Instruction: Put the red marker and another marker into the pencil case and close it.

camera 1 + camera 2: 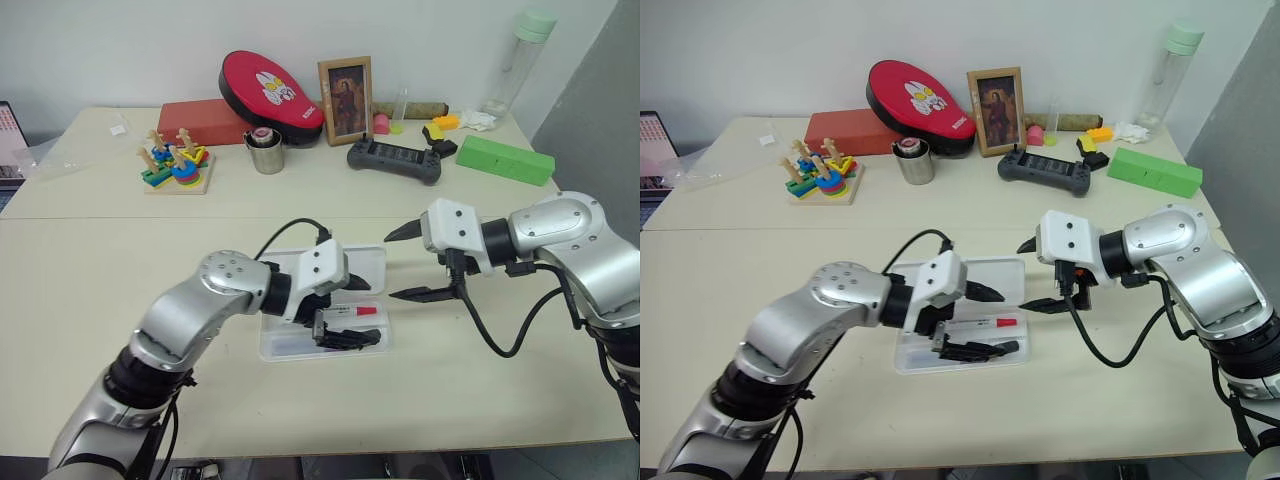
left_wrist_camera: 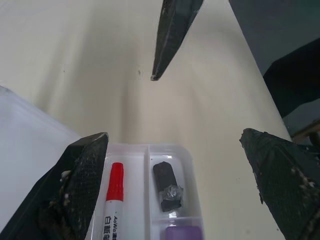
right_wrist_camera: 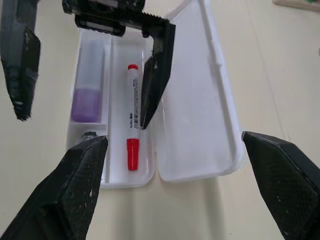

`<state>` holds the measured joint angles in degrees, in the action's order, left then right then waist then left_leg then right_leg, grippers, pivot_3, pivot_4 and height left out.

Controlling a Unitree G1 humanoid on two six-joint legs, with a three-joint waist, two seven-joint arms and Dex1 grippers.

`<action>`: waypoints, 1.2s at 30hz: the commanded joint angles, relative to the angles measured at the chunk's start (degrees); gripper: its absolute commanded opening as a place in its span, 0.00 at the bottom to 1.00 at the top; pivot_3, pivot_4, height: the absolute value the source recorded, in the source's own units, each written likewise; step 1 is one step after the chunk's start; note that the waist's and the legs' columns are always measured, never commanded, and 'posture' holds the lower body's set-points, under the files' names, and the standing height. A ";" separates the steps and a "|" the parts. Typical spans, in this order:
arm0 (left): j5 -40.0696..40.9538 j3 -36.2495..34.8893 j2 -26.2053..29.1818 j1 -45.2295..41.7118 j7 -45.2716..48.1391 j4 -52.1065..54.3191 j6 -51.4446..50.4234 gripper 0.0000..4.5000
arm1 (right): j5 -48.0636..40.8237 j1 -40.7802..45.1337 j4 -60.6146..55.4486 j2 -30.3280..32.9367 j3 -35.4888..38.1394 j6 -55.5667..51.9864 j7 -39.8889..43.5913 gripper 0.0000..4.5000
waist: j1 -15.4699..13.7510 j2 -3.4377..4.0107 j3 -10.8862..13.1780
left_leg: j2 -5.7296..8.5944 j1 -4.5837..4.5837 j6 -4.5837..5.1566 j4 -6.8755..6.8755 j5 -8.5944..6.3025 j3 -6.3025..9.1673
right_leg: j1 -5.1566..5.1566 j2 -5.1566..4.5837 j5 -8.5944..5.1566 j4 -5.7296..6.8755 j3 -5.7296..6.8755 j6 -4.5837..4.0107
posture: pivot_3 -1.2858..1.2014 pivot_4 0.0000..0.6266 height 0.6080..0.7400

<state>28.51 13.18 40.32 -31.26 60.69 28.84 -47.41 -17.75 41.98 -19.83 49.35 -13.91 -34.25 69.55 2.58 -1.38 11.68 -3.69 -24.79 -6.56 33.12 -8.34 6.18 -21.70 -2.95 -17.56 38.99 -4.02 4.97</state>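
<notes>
White plastic pencil case (image 3: 200,100): laid open on the beige table (image 1: 120,300), lid folded flat beside the tray; it lies directly under the left gripper (image 1: 352,312) and just ahead of the right gripper's (image 1: 398,264) tips.
Red marker (image 3: 132,117): laid lengthwise in the tray's long middle slot, red cap towards the right gripper; it is seen just below the left gripper's fingers (image 2: 75,185), with no finger touching it.
Lilac marker (image 3: 86,102): laid in the outer tray slot, parallel to the red marker, on the side of it away from the lid; its purple end is seen between the left gripper's fingers in the left wrist view.
Small black item (image 2: 166,186): lodged in the short end compartment next to the lilac marker; what it is cannot be told.
Left gripper: held above the tray, pointed across towards the right gripper; its two fingers are spread wide and nothing is gripped.
Right gripper: held above the table at the case's short end, pointed at the left gripper; its fingers (image 3: 65,195) are parted fully and nothing is held between them.
</notes>
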 commanded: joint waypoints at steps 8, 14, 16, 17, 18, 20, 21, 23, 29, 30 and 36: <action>6.74 -17.90 14.34 1.86 -0.93 8.83 -3.95 1.00 | -0.75 4.01 7.64 -1.09 4.29 3.93 0.11 1.00 | 0.44 -0.01 0.01 | -0.01 0.00 0.00 -0.01 0.00 0.00 | -0.01 0.00 -0.05 0.00 0.01 0.08 | 0.52 0.24 1.00; 5.64 -27.99 23.12 6.77 -2.02 5.86 -4.70 1.00 | 1.78 6.35 14.03 -4.24 3.55 5.95 -2.49 1.00 | 0.87 -0.01 0.07 | -0.02 0.00 0.00 -0.06 0.00 -0.03 | -0.07 0.00 -0.03 0.00 -0.01 0.04 | 0.52 0.24 1.00; 5.25 -30.84 24.61 8.89 -2.37 5.01 -4.57 1.00 | 3.85 7.56 17.19 -5.52 2.84 7.54 -3.74 1.00 | 0.89 0.00 0.08 | -0.02 0.00 0.00 -0.07 0.00 -0.03 | -0.08 0.00 -0.04 0.00 -0.01 0.03 | 0.52 0.24 1.00; 5.14 -31.82 25.17 9.74 -2.53 4.66 -4.45 1.00 | 4.68 8.04 18.58 -6.09 2.59 8.30 -4.14 1.00 | 0.91 0.00 0.08 | -0.01 0.00 0.00 -0.08 0.00 -0.05 | -0.08 0.00 -0.04 0.00 -0.02 0.03 | 0.52 0.24 1.00; 4.87 -32.77 25.79 10.70 -2.62 4.41 -4.34 1.00 | 5.45 8.52 19.99 -6.55 2.30 8.87 -4.36 1.00 | 0.87 0.00 0.08 | -0.01 0.00 0.00 -0.08 0.00 -0.06 | -0.10 0.00 -0.04 0.00 -0.03 0.03 | 0.52 0.24 1.00; 4.93 -35.57 26.76 13.02 -2.31 4.04 -4.67 1.00 | 6.45 9.52 22.87 -7.63 1.83 10.57 -4.31 1.00 | 0.86 0.00 0.08 | -0.02 0.00 0.00 -0.09 0.00 -0.06 | -0.10 0.00 -0.01 -0.01 -0.02 -0.01 | 0.52 0.24 1.00; 5.37 -37.31 26.94 14.35 -2.19 3.95 -5.31 1.00 | 7.17 10.16 24.65 -8.41 1.51 11.69 -4.37 1.00 | 0.86 0.00 0.08 | -0.01 -0.01 -0.01 -0.10 0.00 -0.06 | -0.11 0.00 0.00 -0.01 -0.02 -0.04 | 0.52 0.24 1.00; 6.12 -39.14 27.10 15.88 -2.22 3.93 -5.82 1.00 | 8.10 10.87 26.69 -9.34 1.28 13.12 -4.28 1.00 | 0.81 0.00 0.08 | -0.02 -0.01 -0.01 -0.12 0.00 -0.06 | -0.12 0.00 0.01 -0.01 -0.02 -0.05 | 0.52 0.24 1.00; 7.77 -43.16 24.96 22.22 -3.47 6.03 -7.82 1.00 | 9.94 13.41 33.15 -14.18 0.71 16.17 -4.91 0.92 | 0.79 0.03 0.10 | -0.02 -0.01 -0.01 -0.14 -0.01 -0.07 | -0.14 0.00 0.01 0.00 -0.02 -0.07 | 0.52 0.24 1.00; 8.61 -43.88 24.12 23.40 -3.94 6.70 -8.69 1.00 | 10.37 13.77 34.41 -15.13 0.48 16.90 -4.98 0.89 | 0.84 0.03 0.10 | -0.02 -0.01 -0.01 -0.15 -0.01 -0.07 | -0.14 0.00 0.01 0.01 -0.02 -0.07 | 0.52 0.24 1.00; 10.23 -46.14 22.05 27.82 -5.23 7.07 -9.29 1.00 | 11.91 16.19 42.32 -19.50 -0.47 21.14 -3.97 0.53 | 1.02 0.04 0.11 | -0.03 -0.01 -0.01 -0.15 0.00 -0.06 | -0.16 0.00 0.02 0.04 -0.02 -0.08 | 0.52 0.24 1.00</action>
<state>38.23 -29.96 62.74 -3.79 56.00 35.41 -57.05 -6.14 55.87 21.28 30.36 -14.80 -15.38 65.26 3.60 -1.34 11.79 -3.72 -24.79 -6.57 32.97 -8.34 6.12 -21.85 -2.95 -17.55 39.03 -4.03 4.89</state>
